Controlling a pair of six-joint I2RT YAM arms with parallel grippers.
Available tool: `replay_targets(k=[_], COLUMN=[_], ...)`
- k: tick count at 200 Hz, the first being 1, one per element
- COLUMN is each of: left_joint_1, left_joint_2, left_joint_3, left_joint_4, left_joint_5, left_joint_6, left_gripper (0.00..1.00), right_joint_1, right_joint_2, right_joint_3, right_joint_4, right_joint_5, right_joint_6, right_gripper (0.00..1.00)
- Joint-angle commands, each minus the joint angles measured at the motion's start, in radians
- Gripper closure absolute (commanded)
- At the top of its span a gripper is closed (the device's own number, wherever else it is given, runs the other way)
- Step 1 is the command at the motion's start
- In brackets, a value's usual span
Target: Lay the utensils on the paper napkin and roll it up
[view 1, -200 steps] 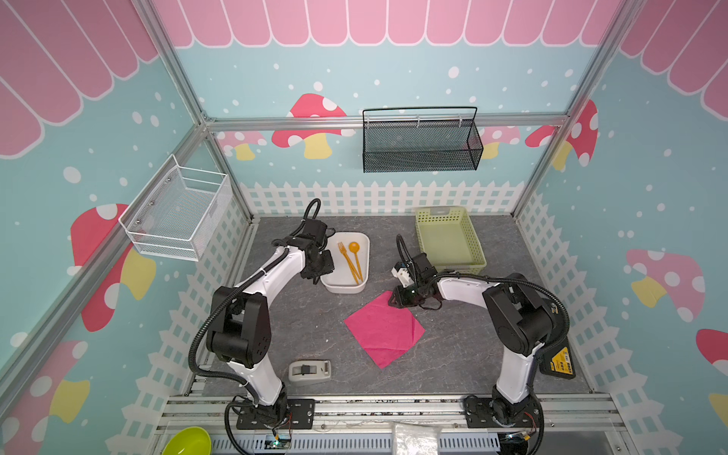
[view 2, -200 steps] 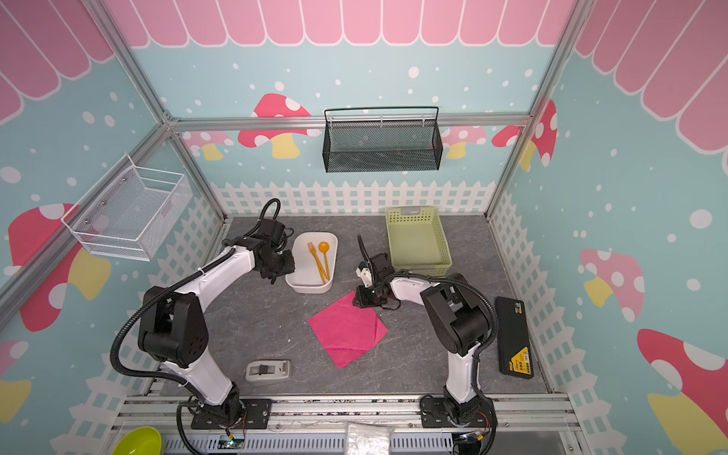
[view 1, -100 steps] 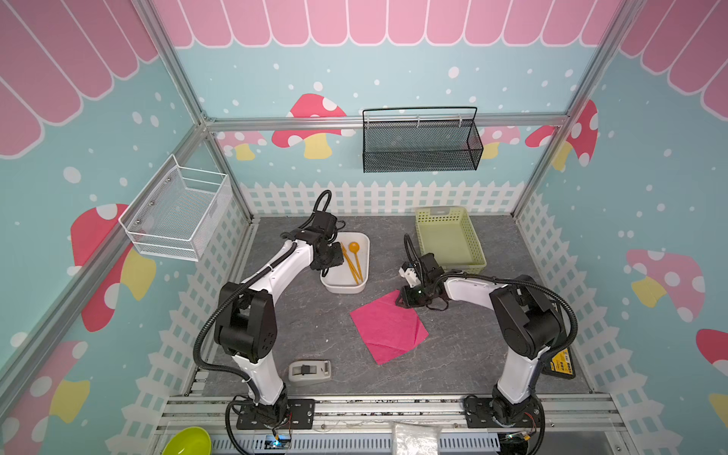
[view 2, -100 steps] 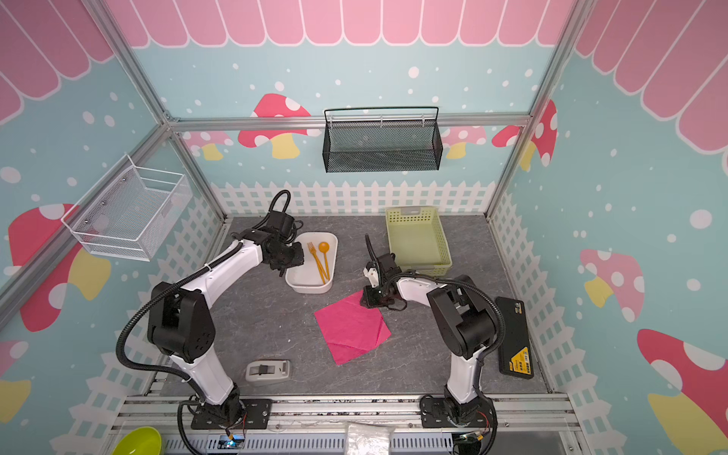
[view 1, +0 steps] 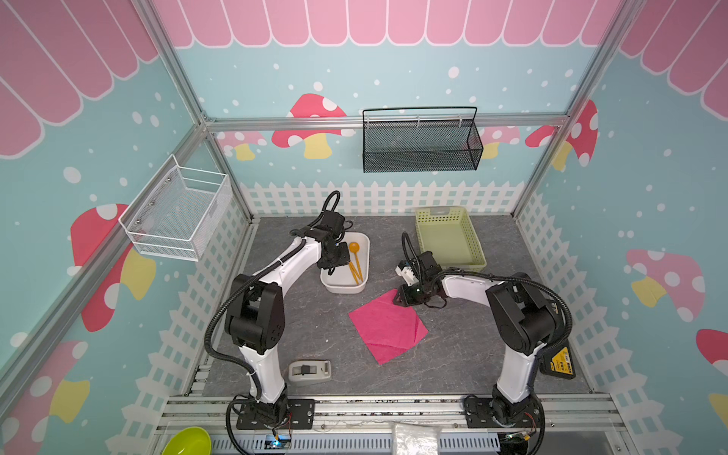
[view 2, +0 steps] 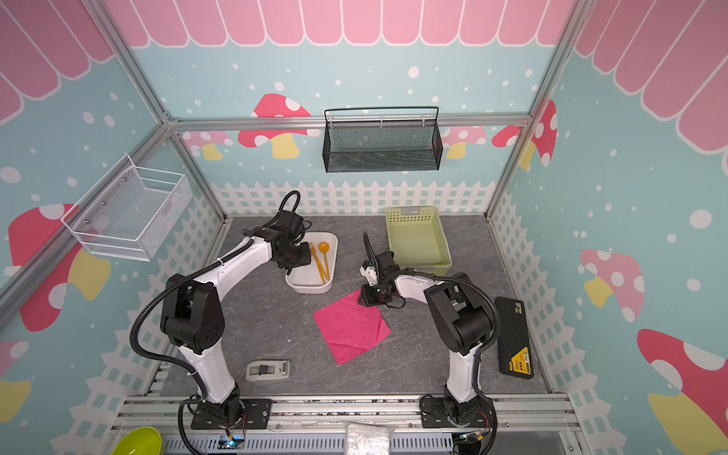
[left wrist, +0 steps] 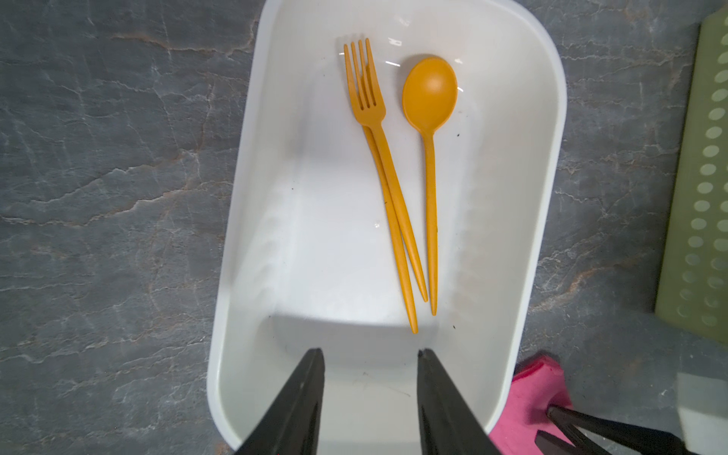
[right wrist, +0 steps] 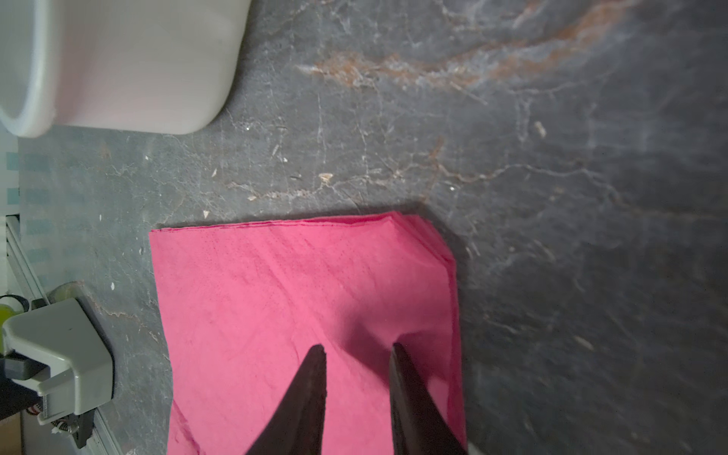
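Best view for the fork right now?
Left wrist: the fork is large, tines sharp, lying in the white tub beside the spoon. Both top views show only a thin orange sliver. Right wrist misses it.

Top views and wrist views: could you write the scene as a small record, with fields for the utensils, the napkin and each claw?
utensils: orange fork and spoon lie side by side in the white tub; another orange handle lies under the fork
napkin: pink, flat on the grey table, no utensil on it
left claw: open, over the tub, holding nothing
right claw: open, tips at one napkin corner
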Motion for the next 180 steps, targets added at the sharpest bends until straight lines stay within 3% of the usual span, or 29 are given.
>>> replay_targets(k=[1, 41, 79, 136, 180], left_joint_1=[-0.005, -0.005, -0.005, -0.006, -0.007], left_joint_2=[0.013, 0.01, 0.011, 0.029, 0.04], left_joint_3=[0.024, 0.022, 0.027, 0.049, 0.06], left_joint_4=[-0.016, -0.017, -0.016, -0.016, -0.016], left_joint_5=[0.003, 0.002, 0.0, 0.005, 0.004], left_joint_6=[0.001, 0.001, 0.003, 0.003, 0.006], left_gripper=[0.59, 0.59, 0.58, 0.58, 0.59], right_joint_1=[-0.004, -0.004, -0.004, 0.0, 0.005], right_joint_2=[0.053, 0.081, -0.023, -0.19, -0.258], right_joint_3=[0.029, 0.069, 0.066, -0.089, -0.209], right_joint_4=[-0.019, -0.036, -0.056, -0.072, -0.129], right_joint_5=[-0.032, -0.068, -0.089, -0.181, -0.151], right_joint_6=[-0.041, -0.056, -0.028, 0.033, 0.018], right_gripper=[0.69, 0.69, 0.69, 0.67, 0.67])
